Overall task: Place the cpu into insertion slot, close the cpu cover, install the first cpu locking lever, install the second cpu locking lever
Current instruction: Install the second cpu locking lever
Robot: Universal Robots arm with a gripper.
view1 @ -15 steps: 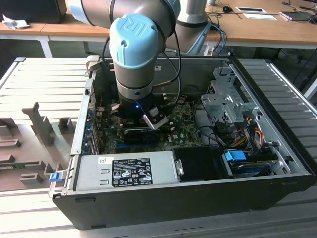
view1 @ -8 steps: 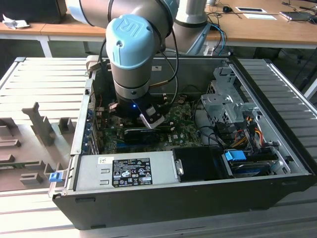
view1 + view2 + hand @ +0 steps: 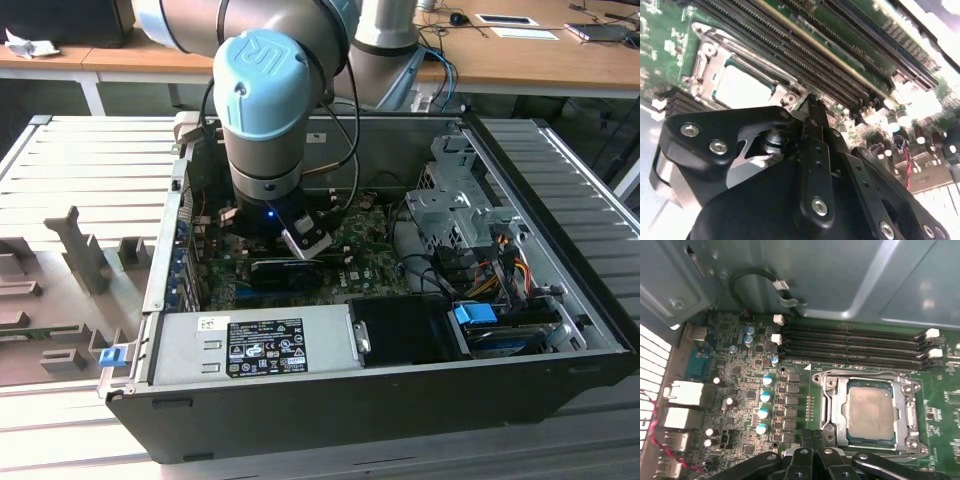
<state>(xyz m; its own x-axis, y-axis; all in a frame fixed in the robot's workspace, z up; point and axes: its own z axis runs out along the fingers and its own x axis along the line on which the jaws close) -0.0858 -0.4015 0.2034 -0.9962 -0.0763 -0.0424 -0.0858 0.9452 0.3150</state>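
Pale tan-silver square cpu [image 3: 871,412] sits under its silver metal frame cover [image 3: 839,405], just beside the black tool [image 3: 812,437], fingertips pressed together, its base cut off

Not much lettering can be made out from here. The arm's blue cap [image 3: 266,82] carries a raised two-letter emblem, pale on pale. The power supply [image 3: 250,347] at the front of the case has a black sticker [image 3: 267,347] crowded with white print and small approval marks, plus a little white label [image 3: 213,324] at its corner; both are too fine to make out. The green board [image 3: 745,385] in the first wrist view bears tiny white markings beside its parts, none legible.
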